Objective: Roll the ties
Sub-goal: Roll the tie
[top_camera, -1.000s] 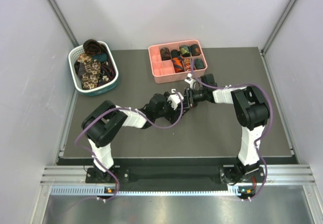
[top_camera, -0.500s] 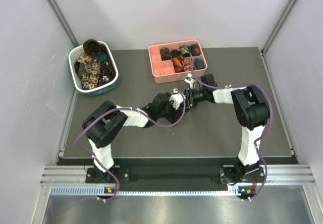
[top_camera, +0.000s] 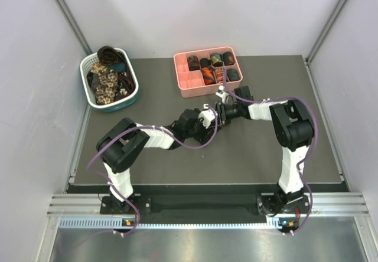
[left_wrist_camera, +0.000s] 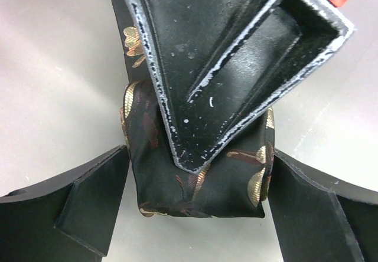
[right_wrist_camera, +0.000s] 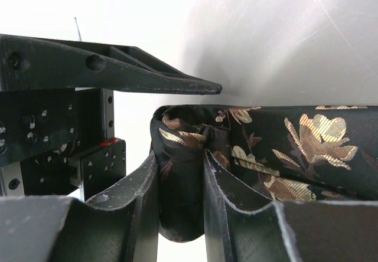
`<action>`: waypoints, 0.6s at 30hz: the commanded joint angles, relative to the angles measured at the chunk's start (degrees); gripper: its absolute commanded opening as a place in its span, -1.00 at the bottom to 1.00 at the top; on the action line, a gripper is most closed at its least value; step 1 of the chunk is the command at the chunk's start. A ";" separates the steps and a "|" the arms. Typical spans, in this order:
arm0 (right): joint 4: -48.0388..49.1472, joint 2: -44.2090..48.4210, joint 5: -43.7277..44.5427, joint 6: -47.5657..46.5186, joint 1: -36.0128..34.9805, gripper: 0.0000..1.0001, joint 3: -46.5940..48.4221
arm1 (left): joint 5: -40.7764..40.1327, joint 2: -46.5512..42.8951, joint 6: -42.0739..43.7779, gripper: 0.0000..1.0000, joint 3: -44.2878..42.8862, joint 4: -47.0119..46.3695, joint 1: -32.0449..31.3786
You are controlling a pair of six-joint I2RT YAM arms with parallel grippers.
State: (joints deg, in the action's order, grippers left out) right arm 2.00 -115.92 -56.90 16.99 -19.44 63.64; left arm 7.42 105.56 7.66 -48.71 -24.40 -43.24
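A dark tie with a beige floral print is partly rolled; its coil [left_wrist_camera: 201, 185] hangs between the two grippers over the table. My right gripper [right_wrist_camera: 180, 179] is shut on that coil [right_wrist_camera: 180, 156], and the tie's loose strip [right_wrist_camera: 307, 150] runs off to the right. My left gripper [left_wrist_camera: 199, 173] is open, with one finger close on each side of the coil. One right finger [left_wrist_camera: 236, 67] lies over the coil from above. From the top, both grippers meet mid-table, left [top_camera: 211, 120] and right [top_camera: 218, 112], and hide the tie. Several rolled ties [top_camera: 215, 59] sit in the tray.
The pink divided tray [top_camera: 190, 84] stands just behind the grippers. A white-and-teal basket [top_camera: 133, 100] at the back left holds a heap of loose ties [top_camera: 107, 79]. Grey walls close in the dark mat [top_camera: 248, 156] on three sides.
The left gripper has hardly moved. The right gripper has kept its place and its grip.
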 commanded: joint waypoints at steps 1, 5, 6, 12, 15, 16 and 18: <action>-3.49 -3.87 8.39 -4.60 0.11 -1.00 -0.01 | -0.92 -1.06 1.92 0.92 -0.16 -1.52 -0.17; -4.81 -4.75 9.35 -4.78 0.10 -1.00 0.35 | -1.79 -0.79 2.09 0.98 -0.33 -2.31 -0.17; -5.07 -4.93 9.62 -4.95 0.02 -1.00 0.70 | -2.14 -0.62 2.01 0.98 -0.33 -2.58 -0.17; -4.91 -5.90 6.74 -4.78 0.46 -1.00 0.70 | -1.44 -1.67 0.26 0.98 -0.51 -3.46 -0.09; -3.06 -5.90 3.04 -4.25 0.55 -1.00 0.00 | -0.75 -2.20 -0.98 0.98 -2.61 0.30 -0.09; -2.71 -5.99 2.33 -4.16 0.55 -1.00 -0.26 | -0.57 -2.46 -1.33 0.98 -2.88 0.93 -0.17; -0.87 -5.81 0.23 -3.72 0.54 -1.00 -0.88 | 0.22 -3.86 -1.94 0.98 -2.97 1.72 -0.09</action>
State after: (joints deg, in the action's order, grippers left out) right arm 0.78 -118.30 -59.96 17.04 -19.03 65.60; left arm 6.37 105.47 7.29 -49.47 -23.46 -43.22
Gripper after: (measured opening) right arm 0.282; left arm 0.991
